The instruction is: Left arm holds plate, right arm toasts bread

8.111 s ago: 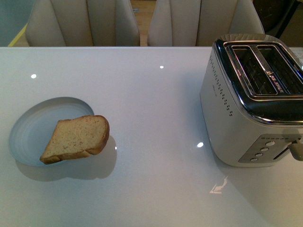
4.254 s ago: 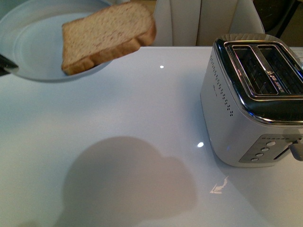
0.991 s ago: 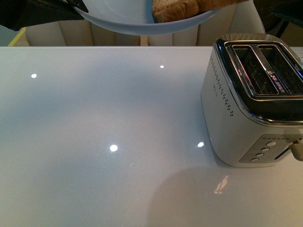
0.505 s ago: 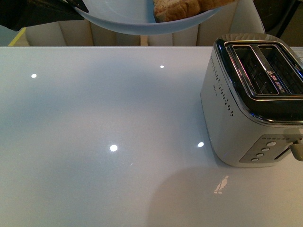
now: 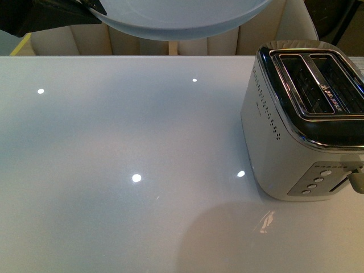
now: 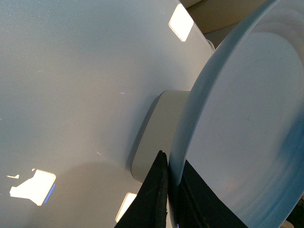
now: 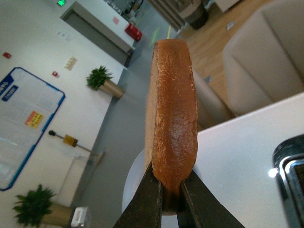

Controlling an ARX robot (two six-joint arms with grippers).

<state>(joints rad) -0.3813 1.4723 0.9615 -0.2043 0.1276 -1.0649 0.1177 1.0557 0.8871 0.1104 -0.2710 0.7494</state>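
My left gripper (image 5: 85,8) is shut on the rim of the pale blue-white plate (image 5: 176,20) and holds it high above the table's far edge, at the top of the front view. In the left wrist view the black fingers (image 6: 154,199) pinch the plate's rim (image 6: 190,123), and the plate (image 6: 247,123) is bare. My right gripper (image 7: 164,197) is shut on the bread (image 7: 172,109), a thick brown-crusted slice seen edge-on and held upright. The bread and the right gripper are out of the front view.
A silver two-slot toaster (image 5: 304,119) stands at the table's right, slots open on top, with its lever (image 5: 355,181) at the front right; its corner shows in the right wrist view (image 7: 289,175). Beige chairs (image 5: 142,42) stand behind the glossy white table (image 5: 136,170).
The bread that lay on the raised plate half a second ago has left the plate and the front view; it is now in my right gripper. The plate and left arm have stayed still.
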